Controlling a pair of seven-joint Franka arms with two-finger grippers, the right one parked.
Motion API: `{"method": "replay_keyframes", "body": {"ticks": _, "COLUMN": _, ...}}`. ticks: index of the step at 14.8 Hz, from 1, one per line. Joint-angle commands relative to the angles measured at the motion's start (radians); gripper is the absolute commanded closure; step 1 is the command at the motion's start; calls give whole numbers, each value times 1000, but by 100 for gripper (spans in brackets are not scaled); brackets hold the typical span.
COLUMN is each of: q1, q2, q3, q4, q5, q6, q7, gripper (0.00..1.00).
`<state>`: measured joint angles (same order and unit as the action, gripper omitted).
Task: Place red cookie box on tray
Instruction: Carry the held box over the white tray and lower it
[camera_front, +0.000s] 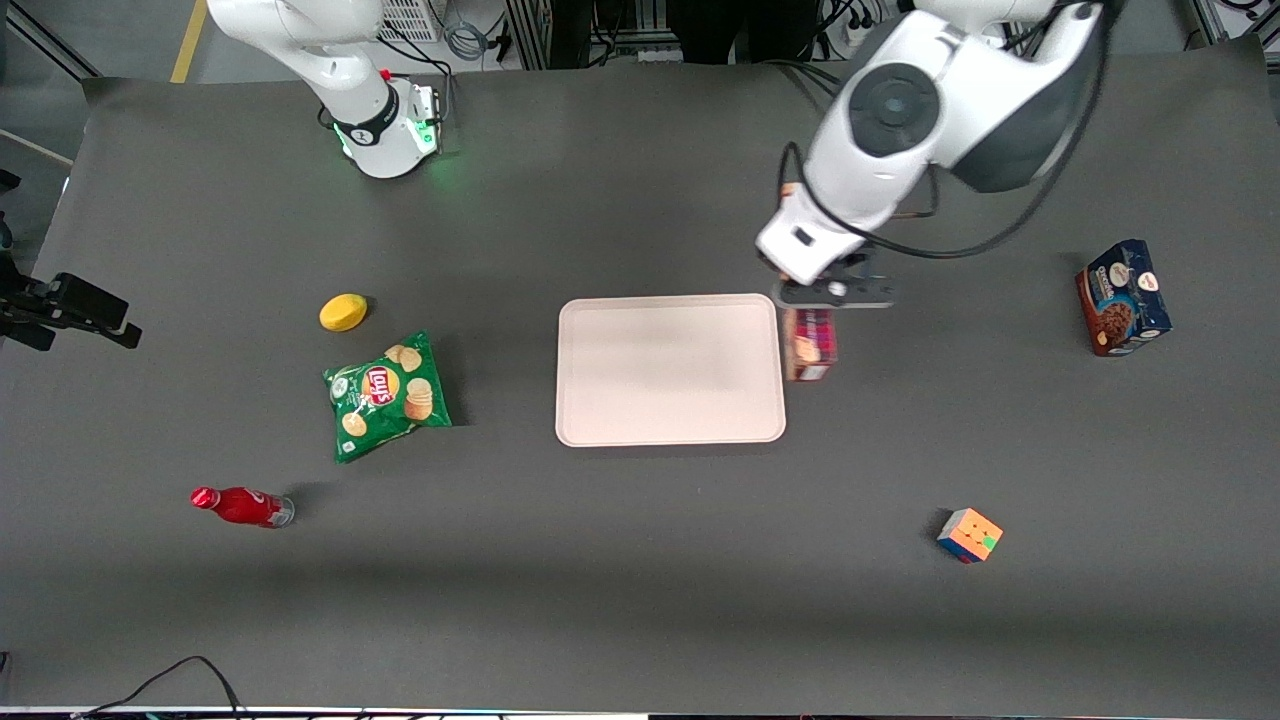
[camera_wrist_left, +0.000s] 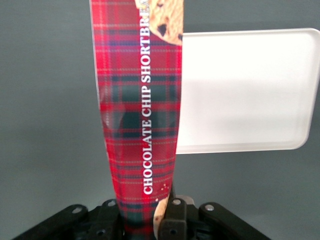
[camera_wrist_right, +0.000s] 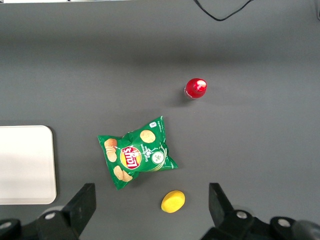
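The red cookie box (camera_front: 810, 345) is a slim dark-red plaid carton, hanging lengthwise from my gripper (camera_front: 832, 292) right beside the tray's edge toward the working arm's end. In the left wrist view the red cookie box (camera_wrist_left: 140, 110) runs out from between the fingers (camera_wrist_left: 172, 220), which press on both of its sides near one end; my gripper (camera_wrist_left: 142, 222) is shut on it. The pale pinkish-cream tray (camera_front: 670, 370) lies flat in the middle of the table with nothing on it. Its corner (camera_wrist_left: 250, 90) shows beside the box and partly under it.
A blue-and-brown cookie box (camera_front: 1122, 297) stands toward the working arm's end. A puzzle cube (camera_front: 969, 535) lies nearer the front camera. Toward the parked arm's end are a green chips bag (camera_front: 386, 395), a lemon (camera_front: 343, 312) and a red bottle (camera_front: 240, 506).
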<state>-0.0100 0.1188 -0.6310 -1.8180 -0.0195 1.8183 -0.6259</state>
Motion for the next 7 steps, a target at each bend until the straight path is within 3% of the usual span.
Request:
{"method": "replay_keyframes", "body": {"ticks": 1, "q1": -21, "q2": 41, "q3": -38, "q4": -68, "q5": 22, "q6": 145, "q7": -52, "gripper": 97}}
{"method": "replay_keyframes", "body": {"ticks": 4, "q1": -21, "q2": 102, "q3": -38, "q4": -124, "q5": 59, "q6": 249, "q7": -92, "gripper": 98}}
{"method": "replay_keyframes", "body": {"ticks": 7, "q1": -22, "q2": 191, "q3": -39, "q4": -152, "q5": 186, "q6": 344, "q7": -228, "gripper": 96}}
